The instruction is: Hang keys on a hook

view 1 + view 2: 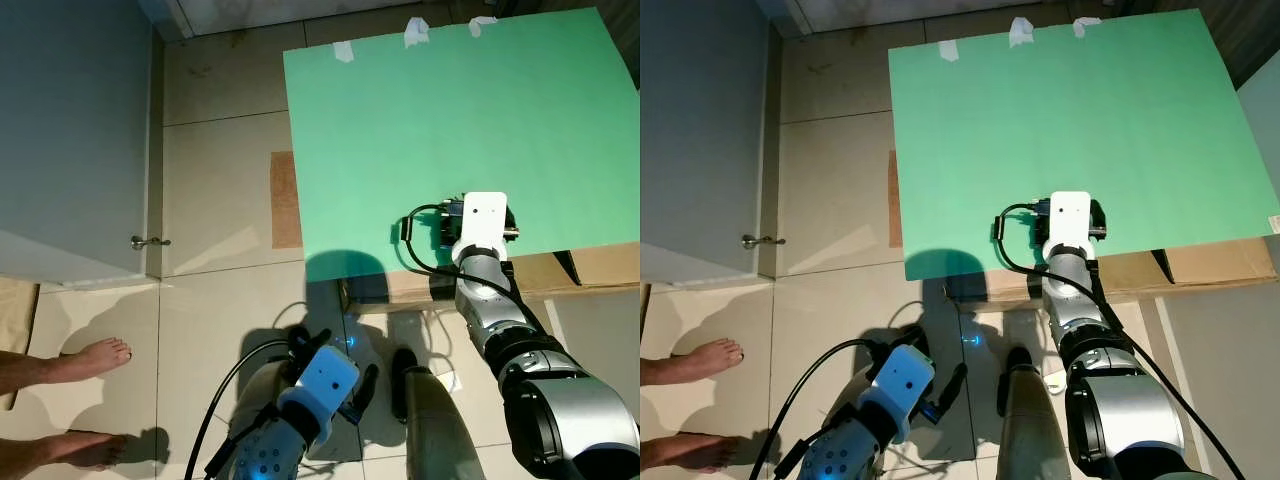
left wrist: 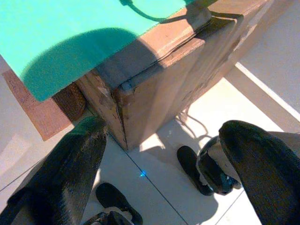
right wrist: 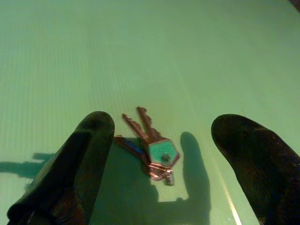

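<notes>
A small bunch of keys (image 3: 151,146) with a green-tagged head lies flat on the green sheet (image 3: 197,56). My right gripper (image 3: 161,133) hovers just above it, open, with one black finger (image 3: 89,150) on either side of the bunch. From the head, the right wrist (image 1: 484,222) reaches over the near edge of the green sheet (image 1: 450,120), and its white mount hides the keys. My left gripper (image 2: 164,154) hangs high over the floor tiles in front of the box, open and holding nothing.
The green sheet covers a cardboard box (image 1: 600,265). A grey door with a metal handle (image 1: 150,241) stands to the left. A person's bare feet (image 1: 95,357) are on the tiles at the lower left. A brown mat (image 1: 285,200) lies beside the box.
</notes>
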Robot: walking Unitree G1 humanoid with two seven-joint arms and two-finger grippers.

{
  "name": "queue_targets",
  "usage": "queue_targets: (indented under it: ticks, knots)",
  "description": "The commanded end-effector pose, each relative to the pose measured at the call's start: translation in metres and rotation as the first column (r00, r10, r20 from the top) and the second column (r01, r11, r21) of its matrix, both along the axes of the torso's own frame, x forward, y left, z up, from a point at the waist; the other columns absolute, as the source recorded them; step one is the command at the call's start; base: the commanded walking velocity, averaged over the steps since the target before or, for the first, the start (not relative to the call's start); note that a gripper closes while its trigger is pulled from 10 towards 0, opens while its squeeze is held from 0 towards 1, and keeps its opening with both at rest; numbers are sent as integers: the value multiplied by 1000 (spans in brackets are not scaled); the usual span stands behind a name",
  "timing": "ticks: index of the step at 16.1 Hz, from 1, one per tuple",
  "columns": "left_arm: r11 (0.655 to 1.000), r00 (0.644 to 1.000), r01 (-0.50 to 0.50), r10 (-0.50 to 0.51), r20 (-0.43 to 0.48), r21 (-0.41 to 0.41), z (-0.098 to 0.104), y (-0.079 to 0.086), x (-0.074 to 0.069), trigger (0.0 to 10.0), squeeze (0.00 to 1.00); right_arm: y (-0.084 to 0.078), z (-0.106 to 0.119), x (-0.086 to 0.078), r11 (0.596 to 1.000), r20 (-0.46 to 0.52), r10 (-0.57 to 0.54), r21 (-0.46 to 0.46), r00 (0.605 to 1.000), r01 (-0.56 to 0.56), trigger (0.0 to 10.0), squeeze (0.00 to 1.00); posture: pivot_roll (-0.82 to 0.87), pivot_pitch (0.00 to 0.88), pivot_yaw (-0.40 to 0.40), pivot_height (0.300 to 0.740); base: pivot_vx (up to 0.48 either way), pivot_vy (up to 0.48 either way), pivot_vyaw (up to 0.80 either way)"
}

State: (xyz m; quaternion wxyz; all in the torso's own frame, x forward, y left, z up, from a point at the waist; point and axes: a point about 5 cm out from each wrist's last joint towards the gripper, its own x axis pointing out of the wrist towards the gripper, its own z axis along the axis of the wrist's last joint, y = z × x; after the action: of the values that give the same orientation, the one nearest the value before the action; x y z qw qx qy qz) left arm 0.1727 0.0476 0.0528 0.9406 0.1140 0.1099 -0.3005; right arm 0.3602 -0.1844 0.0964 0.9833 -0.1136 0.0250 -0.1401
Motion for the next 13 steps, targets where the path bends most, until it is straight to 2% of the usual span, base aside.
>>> queue_targets:
  ticks: [1,6,8,9,10,12,13]
  knots:
    - [1000,999,14,-14,-47,5,-6,2,-10,10000,0,-1,-15,-8,1000,-54,-18,-9,998,17,10000,0,29,438,108,740,0,0,0]
    - [1000,998,11,-11,-54,5,-5,3,-13,10000,0,-1,-22,-11,997,-96,-59,36,994,62,10000,0,30,453,106,740,0,0,0]
    - [1000,998,10,-10,-57,4,-5,2,-14,10000,0,-6,-31,-15,984,-148,-117,116,982,134,9725,0,31,457,107,740,0,0,0]
    - [1000,998,10,-10,-59,4,-5,3,-14,10000,0,-7,-33,-16,980,-158,-125,136,979,147,8431,0,32,457,109,740,0,0,0]
    - [1000,998,10,-10,-60,3,-5,3,-14,10000,0,-7,-34,-17,976,-164,-131,150,978,155,2275,0,31,459,110,740,0,0,0]
    - [1000,998,11,-11,-63,4,-5,3,-14,10000,0,-9,-35,-18,974,-165,-134,160,977,161,0,0,29,461,112,740,0,0,0]
    - [1000,998,12,-12,-63,4,-5,3,-14,10000,0,-9,-35,-18,974,-165,-132,162,977,159,0,0,29,461,112,740,0,0,0]
